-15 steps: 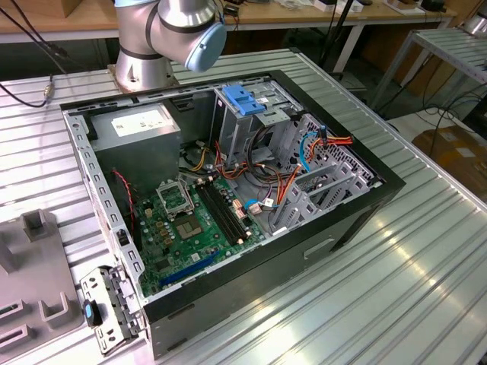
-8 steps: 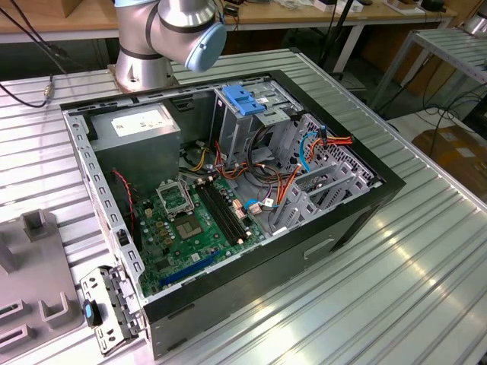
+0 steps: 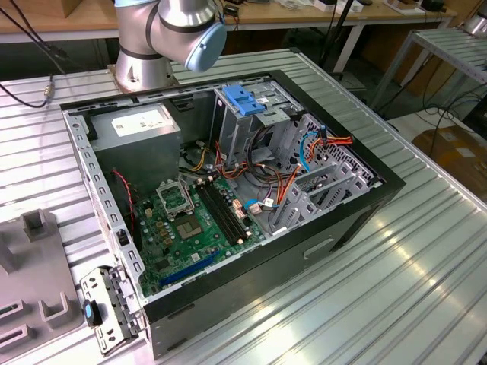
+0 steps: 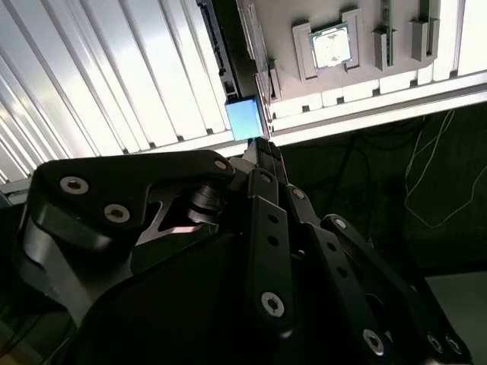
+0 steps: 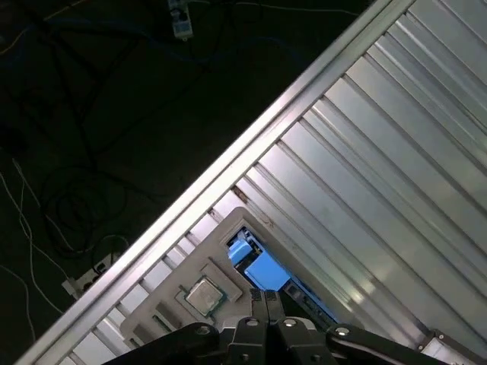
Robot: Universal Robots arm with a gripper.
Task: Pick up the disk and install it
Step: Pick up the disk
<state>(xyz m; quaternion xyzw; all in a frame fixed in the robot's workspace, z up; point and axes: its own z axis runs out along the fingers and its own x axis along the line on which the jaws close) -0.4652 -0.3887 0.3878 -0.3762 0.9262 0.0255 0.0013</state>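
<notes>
- Your fingers (image 4: 262, 156) are drawn together with no gap showing between them, and they hold nothing.
- Their tips hang just short of the blue carrier frame (image 4: 243, 119) at the near end of the disk (image 4: 228, 53). Whether they touch it cannot be confirmed.
- The disk stands on edge in a slot of the grey tray (image 4: 335, 84), beside a processor chip (image 4: 331, 46) seated in its own recess.
- The tray rests on the ribbed table (image 5: 380, 167), close to its edge.
- In the exterior view, the open computer case (image 3: 358, 205) sits on the same table, with its drive cage (image 3: 243, 114) upright inside.
- Judgement: the step in hand is the approach to the pick. The disk is not lifted and the install has not begun.
- Judgement: a sound grasp calls for you to part the fingers enough to straddle the thin frame, square them to it, and keep clear of the chip.
</notes>
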